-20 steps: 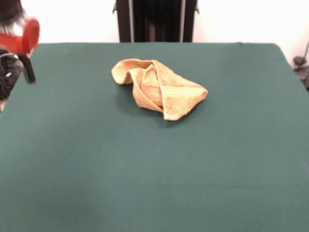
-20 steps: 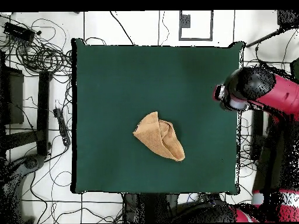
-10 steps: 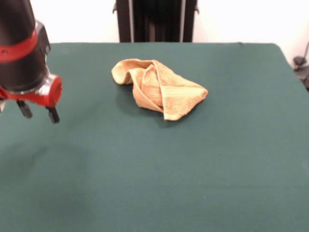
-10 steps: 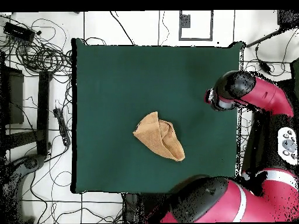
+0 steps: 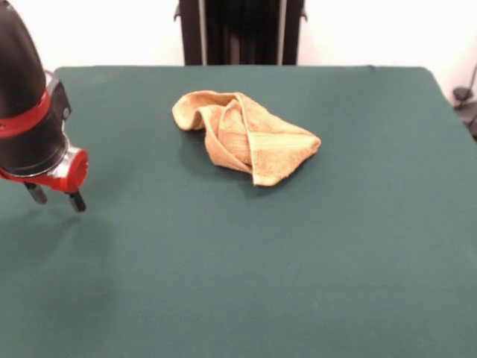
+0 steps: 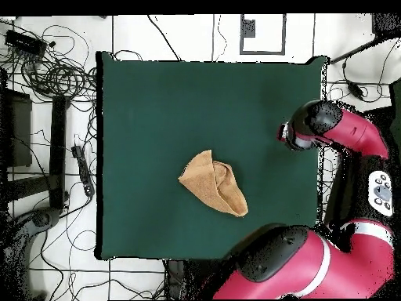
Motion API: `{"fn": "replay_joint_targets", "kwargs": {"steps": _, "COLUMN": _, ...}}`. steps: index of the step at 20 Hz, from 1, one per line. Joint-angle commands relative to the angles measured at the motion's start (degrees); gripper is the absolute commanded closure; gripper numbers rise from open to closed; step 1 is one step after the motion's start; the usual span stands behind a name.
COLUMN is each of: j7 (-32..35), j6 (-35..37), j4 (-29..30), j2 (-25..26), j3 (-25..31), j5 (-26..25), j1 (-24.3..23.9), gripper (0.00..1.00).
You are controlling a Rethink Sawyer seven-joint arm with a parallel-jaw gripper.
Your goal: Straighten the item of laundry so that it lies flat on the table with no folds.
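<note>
The golden yellow-orange towel [image 5: 246, 136] lies crumpled and folded over itself a little behind the middle of the dark green table [image 5: 298, 246]. In the overhead view the towel [image 6: 214, 183] is a folded wedge near the table's centre. My gripper [image 5: 54, 197] hangs at the left side of the front view, far from the towel, just above the cloth. Its two short dark fingertips [image 5: 77, 202] stand apart with nothing between them. In the overhead view the gripper's wrist [image 6: 296, 136] is at the table's right edge.
The black pedestal [image 5: 240, 31] stands behind the table's far edge. The red arm [image 6: 313, 262] curves round the table's bottom right corner in the overhead view. Cables [image 6: 47, 63] and stands lie on the floor to the left of the table.
The gripper has sunk lower toward the cloth. The towel has not moved.
</note>
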Motion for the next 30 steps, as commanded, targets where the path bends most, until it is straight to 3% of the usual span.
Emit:
{"fn": "replay_joint_targets", "kwargs": {"steps": 1, "j7": -7.28, "j6": -1.72, "j4": -2.09, "j2": 1.26, "j3": 6.53, "j5": -1.05, "j1": 0.04, "gripper": 0.0}}
{"fn": "replay_joint_targets", "kwargs": {"steps": 30, "j7": -3.26, "j6": -3.17, "j4": -0.8, "j2": 0.51, "j3": 6.39, "j5": -0.92, "j1": 3.44, "gripper": 0.0}}
